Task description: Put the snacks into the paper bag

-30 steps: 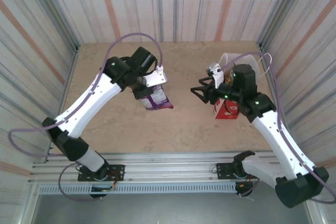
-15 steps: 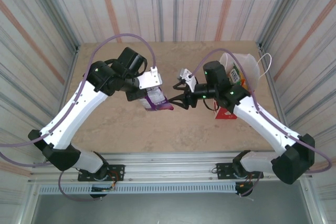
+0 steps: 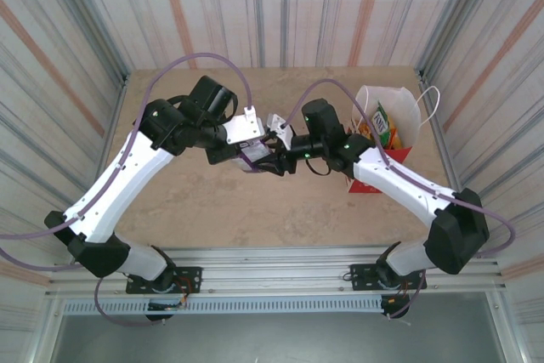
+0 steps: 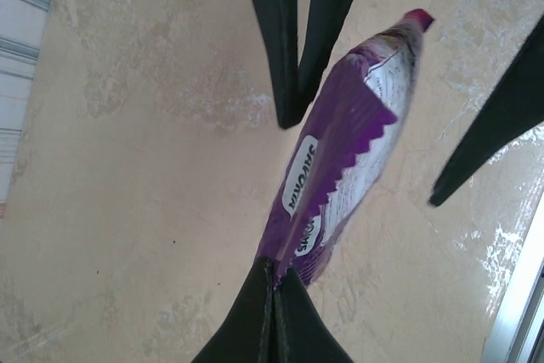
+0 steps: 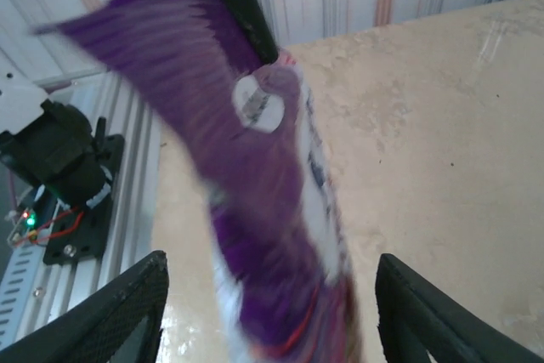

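Two hands at centre: left hand [image 4: 274, 282] clamps the purple packet [image 4: 340, 150]; right hand [image 5: 272, 258] straddles it, open. Handover likely; right must close before left releases.

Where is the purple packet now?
In the top view, the purple packet hangs over the middle of the table, pinched by the left gripper, between the fingers of the open right gripper.

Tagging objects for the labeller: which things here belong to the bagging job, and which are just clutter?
Job: purple snack packet, paper bag, snacks inside it, left tool pinching the packet, right tool open around it.
Not job: purple cables, mounting rail.
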